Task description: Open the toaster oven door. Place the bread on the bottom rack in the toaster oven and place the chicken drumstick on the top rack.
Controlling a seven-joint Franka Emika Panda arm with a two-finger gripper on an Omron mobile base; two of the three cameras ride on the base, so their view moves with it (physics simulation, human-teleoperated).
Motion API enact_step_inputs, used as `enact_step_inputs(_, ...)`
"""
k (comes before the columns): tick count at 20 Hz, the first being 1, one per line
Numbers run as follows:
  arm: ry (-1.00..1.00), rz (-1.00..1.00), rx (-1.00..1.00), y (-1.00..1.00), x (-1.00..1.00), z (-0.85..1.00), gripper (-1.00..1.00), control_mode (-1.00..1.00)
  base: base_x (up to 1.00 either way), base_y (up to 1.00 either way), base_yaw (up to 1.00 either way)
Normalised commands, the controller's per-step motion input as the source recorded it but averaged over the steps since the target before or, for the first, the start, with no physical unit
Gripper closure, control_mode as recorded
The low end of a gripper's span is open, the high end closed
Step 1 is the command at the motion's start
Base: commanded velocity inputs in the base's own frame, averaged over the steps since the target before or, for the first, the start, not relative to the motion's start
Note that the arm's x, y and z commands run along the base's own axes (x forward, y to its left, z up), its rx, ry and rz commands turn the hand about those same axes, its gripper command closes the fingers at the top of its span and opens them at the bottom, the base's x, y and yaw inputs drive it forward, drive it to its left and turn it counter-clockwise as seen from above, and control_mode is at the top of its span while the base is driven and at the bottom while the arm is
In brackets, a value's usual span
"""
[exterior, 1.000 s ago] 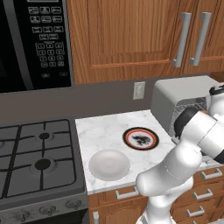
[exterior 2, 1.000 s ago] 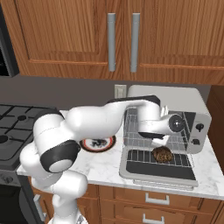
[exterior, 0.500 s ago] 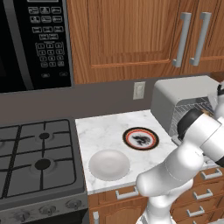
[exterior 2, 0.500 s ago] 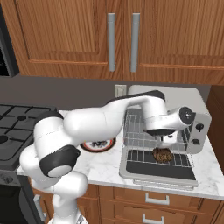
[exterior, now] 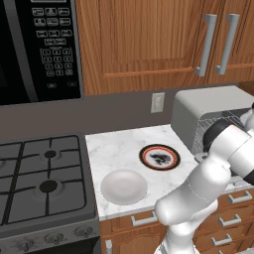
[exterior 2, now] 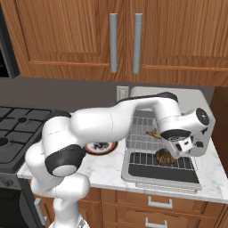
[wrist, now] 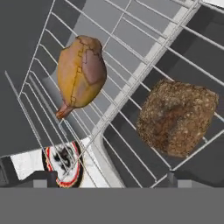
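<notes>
The silver-grey toaster oven (exterior 2: 196,100) stands at the counter's right with its door (exterior 2: 160,174) folded down flat. The golden-orange chicken drumstick (wrist: 81,72) lies on the top rack (wrist: 118,26), also visible as the drumstick (exterior 2: 153,132) from the right base. The dark brown bread (wrist: 177,116) sits on the bottom rack (wrist: 127,144), lower and nearer the door, bread (exterior 2: 165,157). My gripper (wrist: 111,179) hovers above both racks, open, with nothing between its fingers. From the right base the gripper (exterior 2: 174,150) hangs just right of the bread.
A red-rimmed plate (exterior: 158,157) and a white bowl (exterior: 123,186) rest on the marble counter (exterior: 114,149) left of the oven. A gas stove (exterior: 44,173) lies further left under the black microwave (exterior: 34,44). Wooden cabinets hang overhead.
My hand has drawn back out of the oven mouth toward the right and turned. The drumstick now lies uncovered on the top rack. The bread has stayed put.
</notes>
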Motion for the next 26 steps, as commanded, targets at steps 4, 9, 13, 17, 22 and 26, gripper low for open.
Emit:
enact_step_inputs(4,0.00,0.44,-0.31,-0.08,-0.37,-0.13,-1.00,-1.00,0.00,0.00,0.00)
enact_step_inputs(9,0.00,0.40,-0.32,-0.04,-0.43,-0.16,-1.00,-1.00,0.00,0.00,0.00)
enact_step_inputs(13,0.00,0.19,-0.18,0.06,-0.46,-0.34,-1.00,-1.00,0.00,0.00,0.00)
enact_step_inputs(17,0.00,0.15,-0.12,0.16,-0.34,-0.38,-1.00,-1.00,0.00,0.00,0.00)
enact_step_inputs(22,0.00,0.02,-0.13,0.38,-0.19,-0.33,-1.00,-1.00,0.00,0.00,0.00)
enact_step_inputs(26,0.00,0.00,-0.12,0.37,-0.16,-0.27,-1.00,-1.00,0.00,0.00,0.00)
